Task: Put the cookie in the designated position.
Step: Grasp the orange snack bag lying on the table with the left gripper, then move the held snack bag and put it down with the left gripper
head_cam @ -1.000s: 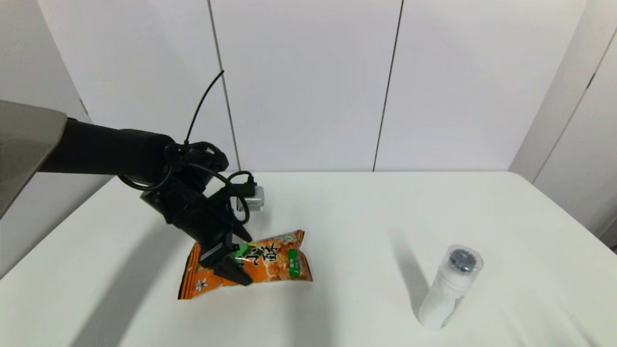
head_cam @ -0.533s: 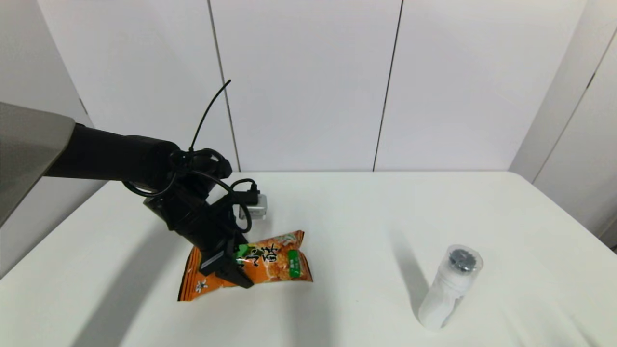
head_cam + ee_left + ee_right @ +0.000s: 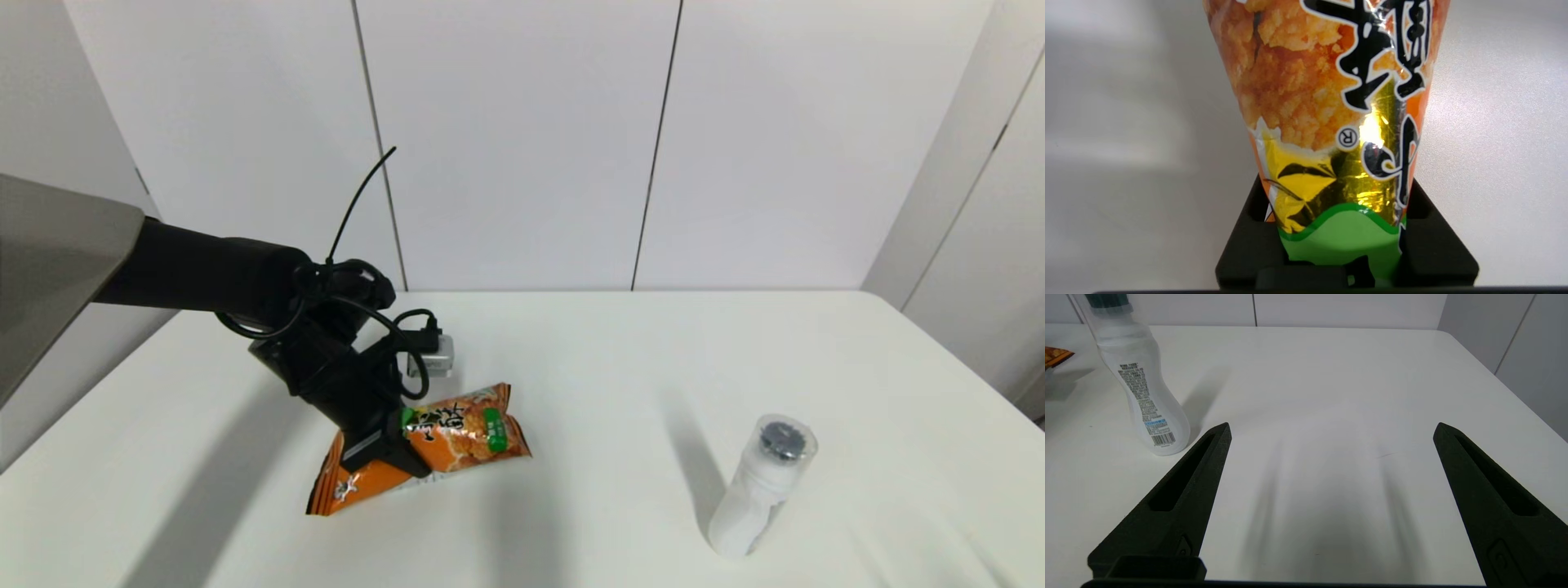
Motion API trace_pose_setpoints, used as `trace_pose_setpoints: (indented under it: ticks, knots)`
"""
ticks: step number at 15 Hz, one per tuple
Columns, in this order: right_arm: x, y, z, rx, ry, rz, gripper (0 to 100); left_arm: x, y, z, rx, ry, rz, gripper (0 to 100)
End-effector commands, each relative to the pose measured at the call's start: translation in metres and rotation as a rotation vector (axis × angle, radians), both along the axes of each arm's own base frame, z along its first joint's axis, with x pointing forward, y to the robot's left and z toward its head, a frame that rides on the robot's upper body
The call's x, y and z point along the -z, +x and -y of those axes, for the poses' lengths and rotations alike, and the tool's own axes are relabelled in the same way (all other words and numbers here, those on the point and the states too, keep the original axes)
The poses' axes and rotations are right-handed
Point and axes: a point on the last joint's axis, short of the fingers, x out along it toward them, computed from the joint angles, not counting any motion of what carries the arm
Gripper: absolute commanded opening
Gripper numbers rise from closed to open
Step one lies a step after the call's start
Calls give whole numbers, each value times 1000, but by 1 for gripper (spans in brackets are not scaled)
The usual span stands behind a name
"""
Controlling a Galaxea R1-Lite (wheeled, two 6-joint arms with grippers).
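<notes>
The cookie [image 3: 457, 433] is a crinkly orange packet with a green patch and black characters, left of the table's middle. My left gripper [image 3: 398, 441] is shut on its middle, and the packet tilts, its right end raised and its left corner low by the table. In the left wrist view the cookie [image 3: 1331, 102] fills the space between the black fingers [image 3: 1437, 253], pinched at its green band. My right gripper [image 3: 1331, 433] is open over bare table at the right, and does not show in the head view.
A white bottle [image 3: 761, 486] with a dark cap stands at the right front; the bottle [image 3: 1143, 388] is ahead and to the left of my right gripper's fingers. The white table [image 3: 620, 359] ends at a wall behind and at an edge on the right.
The left gripper has closed on the packet; the packet's right end rose and it crumpled narrower. The bottle has not moved.
</notes>
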Motion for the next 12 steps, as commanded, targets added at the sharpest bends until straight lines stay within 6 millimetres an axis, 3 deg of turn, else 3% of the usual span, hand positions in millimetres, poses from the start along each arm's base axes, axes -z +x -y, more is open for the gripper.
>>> trace_pose_setpoints:
  ticks: [1,8,12]
  knots:
    - [2,1,0,-1,0,-10,100,-8,0,0,2,-16,40,0]
    - [2,1,0,-1,0,-10,100,-67,-8,-2,-5,-114,219,0]
    - [2,1,0,-1,0,-10,100,-111,-4,18,-13,-202,330,0]
